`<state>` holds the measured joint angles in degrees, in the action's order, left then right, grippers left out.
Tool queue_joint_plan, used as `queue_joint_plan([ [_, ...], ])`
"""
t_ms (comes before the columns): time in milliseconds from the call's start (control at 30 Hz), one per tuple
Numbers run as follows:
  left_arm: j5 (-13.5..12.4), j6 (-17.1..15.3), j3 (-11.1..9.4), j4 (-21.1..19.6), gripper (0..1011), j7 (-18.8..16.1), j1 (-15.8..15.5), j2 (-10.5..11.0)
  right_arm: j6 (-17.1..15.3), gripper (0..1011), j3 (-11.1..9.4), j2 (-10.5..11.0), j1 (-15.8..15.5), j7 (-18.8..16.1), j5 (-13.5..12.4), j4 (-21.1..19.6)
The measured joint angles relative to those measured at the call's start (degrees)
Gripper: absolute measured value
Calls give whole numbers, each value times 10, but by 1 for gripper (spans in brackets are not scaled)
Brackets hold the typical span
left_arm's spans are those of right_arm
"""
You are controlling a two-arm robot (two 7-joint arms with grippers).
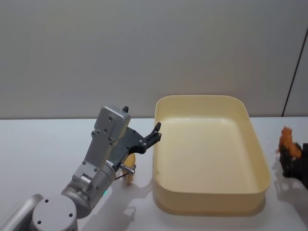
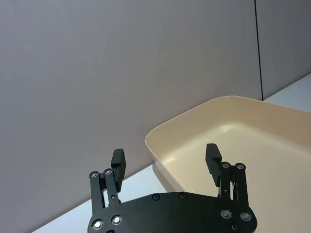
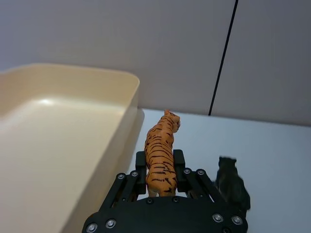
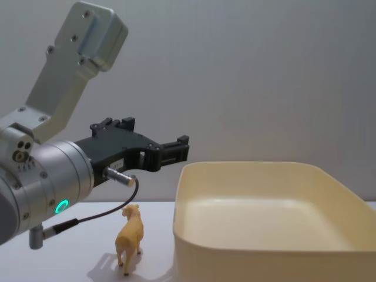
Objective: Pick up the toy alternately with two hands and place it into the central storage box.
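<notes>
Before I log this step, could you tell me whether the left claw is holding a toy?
No, the left claw is open with nothing between its fingers, beside the storage box.

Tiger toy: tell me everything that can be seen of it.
The tiger toy is orange with black stripes, looks like hard plastic, and is held level, head pointing away from the wrist. The right claw is shut on its flanks, right of the storage box. A dark toy animal sits close beside it, contact unclear.
</notes>
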<state>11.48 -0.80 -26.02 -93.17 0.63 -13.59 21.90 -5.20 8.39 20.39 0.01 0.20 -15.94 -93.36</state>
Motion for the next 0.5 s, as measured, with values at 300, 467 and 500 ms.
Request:
queue_joint_plan([
  [300, 0, 0, 0, 0, 1001, 0, 0, 0, 0, 306, 5, -22, 38, -10, -9, -18],
  [467, 0, 0, 0, 0, 1001, 0, 0, 0, -11, 306, 12, -37, 64, -28, -9, -16],
  [500, 0, 0, 0, 0, 1001, 0, 0, 0, -16, 306, 16, -44, 74, -35, -8, -12],
])
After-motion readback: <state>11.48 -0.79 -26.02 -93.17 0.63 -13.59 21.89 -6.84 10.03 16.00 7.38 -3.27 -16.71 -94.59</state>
